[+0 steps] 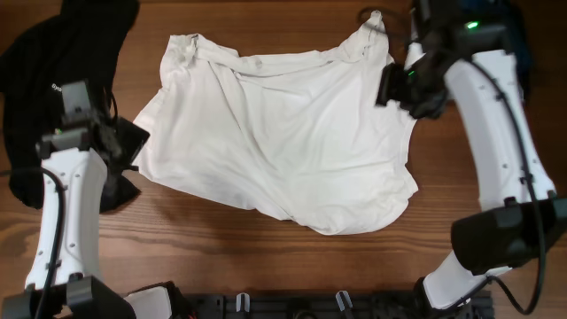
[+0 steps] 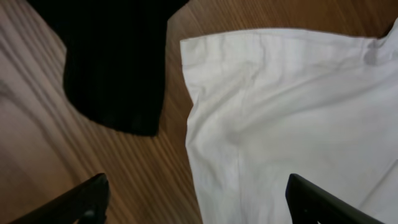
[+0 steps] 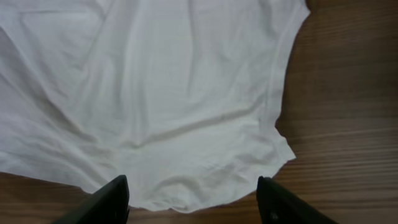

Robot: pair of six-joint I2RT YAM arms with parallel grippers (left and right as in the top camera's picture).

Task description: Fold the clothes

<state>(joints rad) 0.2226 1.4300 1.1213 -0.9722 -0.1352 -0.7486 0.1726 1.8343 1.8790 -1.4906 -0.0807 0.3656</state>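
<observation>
A large white T-shirt (image 1: 275, 133) lies spread and rumpled on the wooden table, plain side up; no lettering shows. A black garment (image 1: 53, 62) with small white text lies at the far left. My left gripper (image 1: 133, 146) is open and empty over the shirt's left edge; in the left wrist view its fingers (image 2: 199, 202) straddle the white hem (image 2: 261, 112), next to the black cloth (image 2: 112, 62). My right gripper (image 1: 390, 89) is open and empty over the shirt's right upper edge; its fingers (image 3: 193, 202) straddle the white cloth's edge (image 3: 186, 112).
The wooden table (image 1: 221, 257) shows around the garments. A dark blue object (image 1: 523, 44) sits at the far right behind the right arm. The arm bases and a black rail (image 1: 292, 306) line the front edge.
</observation>
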